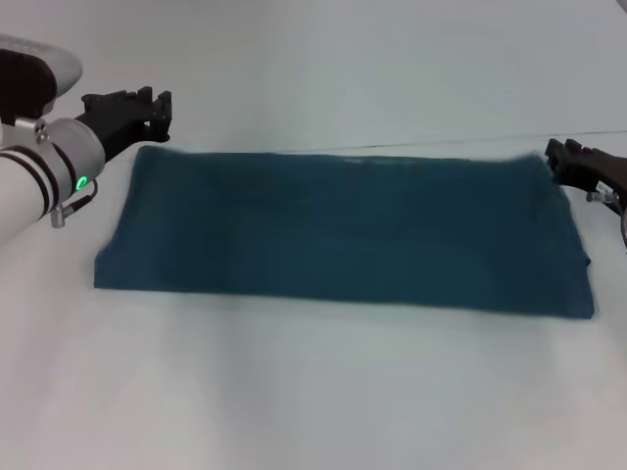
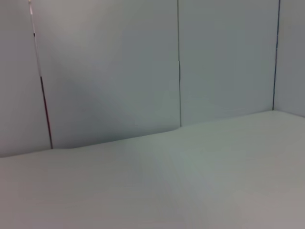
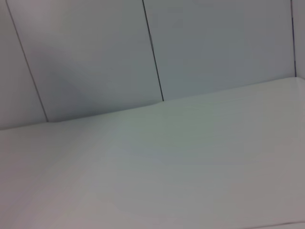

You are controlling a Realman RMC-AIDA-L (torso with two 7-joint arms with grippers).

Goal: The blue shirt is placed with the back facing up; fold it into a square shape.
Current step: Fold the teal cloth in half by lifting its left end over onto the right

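The one blue shirt (image 1: 343,230) lies flat as a long band across the middle of the white table (image 1: 294,392), and I think the two grippers, left gripper (image 1: 147,113) at upper left and right gripper (image 1: 578,166) at far right, should each grab an end evenly, though the left one is only slightly open and I cannot tell how wide the right one is.

blue shirt (image 1: 343,230): plain dark teal, no print. desk (image 1: 294,392): pale grey-white. both pincers black, left pincer (image 1: 147,113), right pincer (image 1: 578,166).
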